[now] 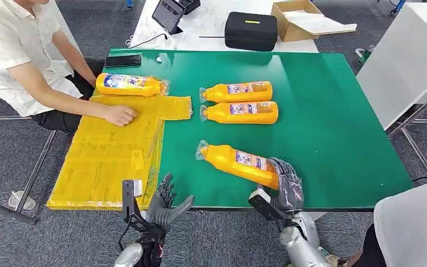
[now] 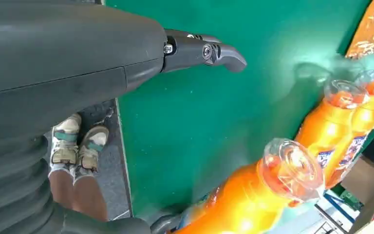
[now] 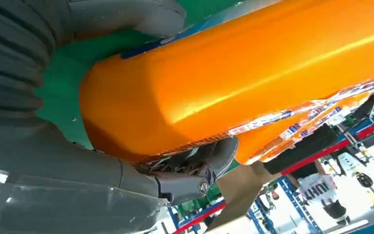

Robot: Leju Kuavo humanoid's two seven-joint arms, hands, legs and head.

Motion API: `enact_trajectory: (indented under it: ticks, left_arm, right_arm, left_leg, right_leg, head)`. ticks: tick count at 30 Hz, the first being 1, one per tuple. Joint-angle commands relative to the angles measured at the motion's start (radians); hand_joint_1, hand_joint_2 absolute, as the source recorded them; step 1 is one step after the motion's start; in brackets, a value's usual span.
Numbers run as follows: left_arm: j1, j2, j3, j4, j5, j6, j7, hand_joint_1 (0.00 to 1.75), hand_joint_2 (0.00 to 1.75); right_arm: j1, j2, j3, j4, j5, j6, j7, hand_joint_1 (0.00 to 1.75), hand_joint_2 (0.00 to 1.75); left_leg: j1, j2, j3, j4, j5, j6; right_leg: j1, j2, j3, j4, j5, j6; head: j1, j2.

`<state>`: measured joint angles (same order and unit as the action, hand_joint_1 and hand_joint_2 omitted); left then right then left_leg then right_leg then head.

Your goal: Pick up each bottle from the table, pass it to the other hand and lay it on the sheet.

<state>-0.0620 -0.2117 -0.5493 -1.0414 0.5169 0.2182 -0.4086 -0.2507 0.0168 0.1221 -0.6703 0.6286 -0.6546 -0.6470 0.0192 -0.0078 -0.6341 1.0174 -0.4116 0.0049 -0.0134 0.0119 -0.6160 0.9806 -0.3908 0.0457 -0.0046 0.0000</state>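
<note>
- R hand grips base of orange bottle at near edge of green table.
- L hand released, fingers apart, near edge.
- 2 bottles mid-table; 1 bottle on far end of yellow sheet, left.
- Person's hand rests on sheet.

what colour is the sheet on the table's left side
Yellow. The sheet shows best in the head view, lying on the green table.

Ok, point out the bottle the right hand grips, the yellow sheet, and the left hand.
gripped bottle [image 1: 239,162], head view, mid-body label.
yellow sheet [image 1: 108,150], head view, bare middle.
left hand [image 1: 165,204], head view, palm.
</note>
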Motion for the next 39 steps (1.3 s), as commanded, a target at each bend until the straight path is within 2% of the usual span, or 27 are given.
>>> enact_trajectory:
  ticks: [1, 6, 10, 15, 17, 21, 28, 36, 39]
  left_arm:
    - [0.001, 0.022, 0.014, -0.008, 0.023, 0.032, -0.052, 0.00, 1.75]
    - [0.003, 0.025, 0.014, -0.042, 0.044, -0.042, -0.074, 0.00, 1.75]
    - [0.004, 0.035, -0.007, -0.089, 0.011, -0.113, -0.104, 0.00, 1.75]
    - [-0.014, 0.018, -0.012, -0.097, -0.009, -0.156, -0.114, 0.00, 1.75]
    - [-0.016, 0.014, -0.014, -0.096, -0.010, -0.157, -0.114, 0.00, 1.75]
    - [-0.025, 0.012, -0.020, -0.083, -0.016, -0.158, -0.119, 0.00, 1.75]
    - [-0.064, 0.004, -0.037, -0.089, 0.031, -0.219, -0.117, 0.00, 1.75]
    - [-0.073, -0.003, 0.002, -0.120, 0.090, -0.254, -0.144, 0.00, 1.75]
    - [-0.059, -0.003, 0.026, -0.168, 0.163, -0.289, -0.112, 0.00, 1.75]
  right_arm:
    - [0.095, 0.025, 0.025, -0.211, -0.092, 0.035, 0.000, 1.75, 1.75]
    - [0.125, 0.050, 0.117, -0.304, -0.097, 0.093, -0.014, 1.75, 1.75]
    - [0.107, 0.079, 0.189, -0.315, -0.121, 0.137, -0.021, 1.75, 1.75]
    - [0.081, 0.103, 0.290, -0.342, -0.181, 0.237, -0.051, 1.75, 1.75]
    - [0.081, 0.104, 0.292, -0.342, -0.181, 0.236, -0.051, 1.75, 1.75]
    - [0.075, 0.094, 0.311, -0.338, -0.204, 0.226, -0.051, 1.75, 1.75]
    - [-0.026, 0.131, 0.345, -0.213, -0.273, 0.265, -0.051, 1.75, 1.75]
    - [-0.023, 0.147, 0.417, -0.185, -0.290, 0.297, -0.051, 1.75, 1.75]
    - [-0.028, 0.156, 0.444, -0.167, -0.309, 0.298, -0.051, 1.75, 1.75]
  left_leg:
    - [0.000, 0.000, 0.001, 0.000, -0.001, 0.000]
    - [0.000, 0.002, 0.000, 0.000, -0.002, 0.000]
    - [-0.001, 0.004, -0.001, 0.000, -0.003, 0.000]
    - [0.000, 0.002, -0.005, 0.000, 0.000, 0.000]
    - [0.000, 0.004, -0.001, 0.001, -0.003, 0.001]
    - [0.000, 0.000, -0.005, 0.000, 0.000, 0.001]
    - [-0.001, 0.003, -0.004, 0.000, -0.001, 0.001]
    - [0.000, 0.001, -0.003, -0.001, 0.000, 0.000]
    - [0.000, 0.002, -0.003, 0.000, -0.001, 0.000]
  right_leg:
    - [0.000, -0.001, 0.001, 0.000, -0.001, -0.002]
    - [0.001, 0.001, 0.000, 0.001, -0.002, -0.002]
    - [0.000, 0.002, -0.001, 0.002, -0.003, -0.003]
    - [0.000, 0.002, -0.005, 0.001, -0.001, -0.001]
    - [0.000, 0.002, -0.002, 0.002, -0.003, -0.002]
    - [0.000, 0.000, -0.005, 0.001, -0.001, -0.001]
    - [0.000, 0.001, -0.004, 0.001, -0.001, -0.002]
    - [0.000, 0.000, -0.003, 0.001, -0.002, -0.002]
    - [0.000, 0.001, -0.003, 0.001, -0.002, -0.002]
  head:
    - [0.000, 0.000]
    - [0.000, 0.000]
    - [0.000, 0.000]
    - [0.000, 0.000]
    - [0.000, 0.000]
    - [0.000, 0.000]
    - [0.000, 0.000]
    - [0.000, 0.000]
    - [0.000, 0.000]
